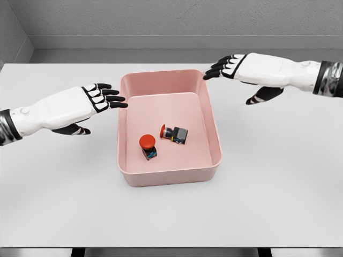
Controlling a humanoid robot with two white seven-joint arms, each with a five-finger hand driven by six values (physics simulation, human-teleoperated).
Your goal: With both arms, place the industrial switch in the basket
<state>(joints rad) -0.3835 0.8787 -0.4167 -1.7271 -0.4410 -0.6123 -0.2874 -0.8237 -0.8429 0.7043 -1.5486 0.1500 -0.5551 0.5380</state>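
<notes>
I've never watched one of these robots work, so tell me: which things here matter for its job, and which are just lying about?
Part of the job:
- pink plastic basket
- upright red-button industrial switch, in the basket
- red-button switch tipped on its side, in the basket
- left hand, open
- right hand, open

Just there:
- white table; nothing loose on it

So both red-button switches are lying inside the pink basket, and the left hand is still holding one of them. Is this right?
Not quite. In the head view the left hand holds nothing; its fingers are spread, beside the rim of the pink basket. The rest is right: both switches are inside the basket, one with its red button up, one on its side.
</notes>
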